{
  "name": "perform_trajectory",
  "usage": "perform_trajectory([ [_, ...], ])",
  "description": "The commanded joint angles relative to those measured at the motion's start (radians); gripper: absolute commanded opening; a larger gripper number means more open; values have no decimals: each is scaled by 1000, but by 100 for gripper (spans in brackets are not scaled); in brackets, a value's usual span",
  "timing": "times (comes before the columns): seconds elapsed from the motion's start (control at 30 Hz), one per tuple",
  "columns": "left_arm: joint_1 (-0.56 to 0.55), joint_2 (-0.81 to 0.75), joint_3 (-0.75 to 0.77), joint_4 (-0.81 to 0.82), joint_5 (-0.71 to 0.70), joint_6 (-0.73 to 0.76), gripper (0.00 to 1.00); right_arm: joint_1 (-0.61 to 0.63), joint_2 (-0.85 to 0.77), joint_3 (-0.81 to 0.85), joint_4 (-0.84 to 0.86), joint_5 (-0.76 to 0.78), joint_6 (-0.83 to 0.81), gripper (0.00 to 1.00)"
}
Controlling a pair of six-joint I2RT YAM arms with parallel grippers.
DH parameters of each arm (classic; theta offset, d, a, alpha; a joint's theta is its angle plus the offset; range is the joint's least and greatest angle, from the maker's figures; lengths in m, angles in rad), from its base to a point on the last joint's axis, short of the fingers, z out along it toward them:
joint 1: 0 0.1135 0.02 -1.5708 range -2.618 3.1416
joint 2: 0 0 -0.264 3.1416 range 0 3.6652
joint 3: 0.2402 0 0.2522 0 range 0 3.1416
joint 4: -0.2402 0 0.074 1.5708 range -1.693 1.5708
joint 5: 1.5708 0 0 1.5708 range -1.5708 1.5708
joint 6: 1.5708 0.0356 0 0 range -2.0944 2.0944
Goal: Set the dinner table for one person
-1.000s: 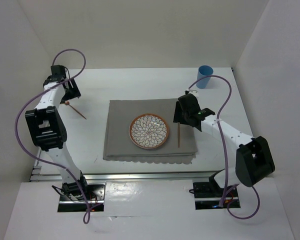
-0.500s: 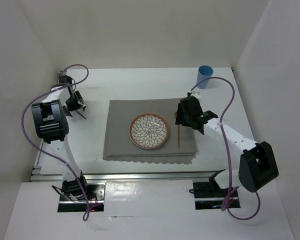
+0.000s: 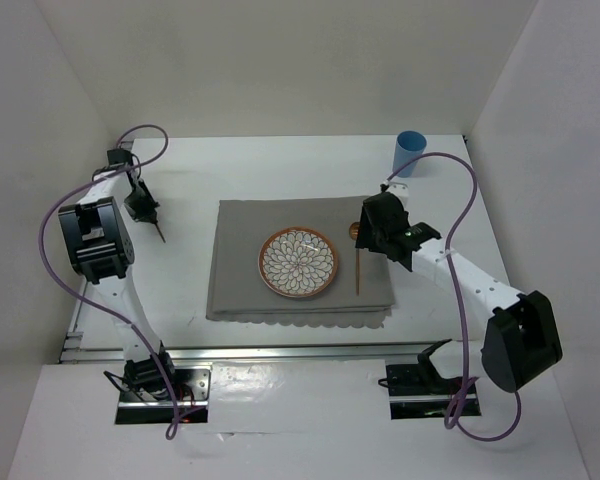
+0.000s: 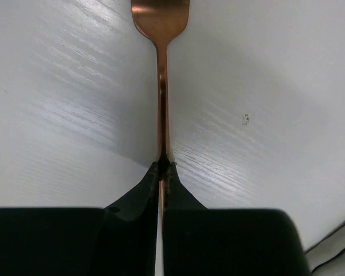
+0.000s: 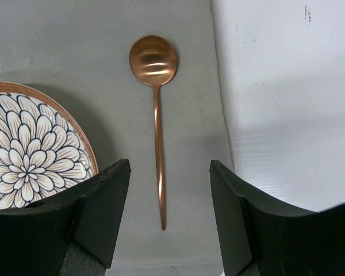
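Nearest the arms lay the grey placemat (image 3: 235,280), square in the middle of the worktop (image 3: 280,165), with the patterned plate (image 3: 297,263) on its middle, as a single setting wants. Just right of the plate, on the cloth and apart from the rim, the copper spoon (image 5: 156,126) lay straight with its bowl pointing away, which looked to me like its proper place. The right pincer (image 5: 169,167) hovered over that spoon's handle, jaws wide and touching nothing; the right arm stretched slantwise from its base to the mat's right edge, wrist tipped down. Further off, on bare worktop well left of the mat, the left pincer (image 4: 163,167) was clamped tight on the thin handle of a second copper utensil (image 4: 162,103), its head cut off at the edge of the view. I judged it was meant for the plate's left side. I could not tell whether it had left the surface. The left arm was reaching far out with its elbow high and its wrist pointing down. A blue cup (image 3: 410,153) stood in the far right corner.
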Motion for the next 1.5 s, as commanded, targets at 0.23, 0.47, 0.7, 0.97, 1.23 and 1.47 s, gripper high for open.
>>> perform_trajectory([
  [0.23,-21,-147,-124,9,142,170,0,9,-57,28,-25,47,12,66],
  [0.47,-210,-477,-352,15,39,319,0,9,-84,19,-25,36,30,66],
  [0.7,-371,-574,-432,-99,158,259,0,9,-115,-10,-34,27,50,66],
  [0.97,-543,-534,-472,-43,132,-24,0,9,-155,-30,-54,36,70,66],
  [1.23,-599,-448,-455,-33,83,-240,0,9,-164,-30,-84,65,70,66],
  [1.47,-662,-376,-499,29,-43,-181,0,9,-154,-39,-74,55,61,66],
])
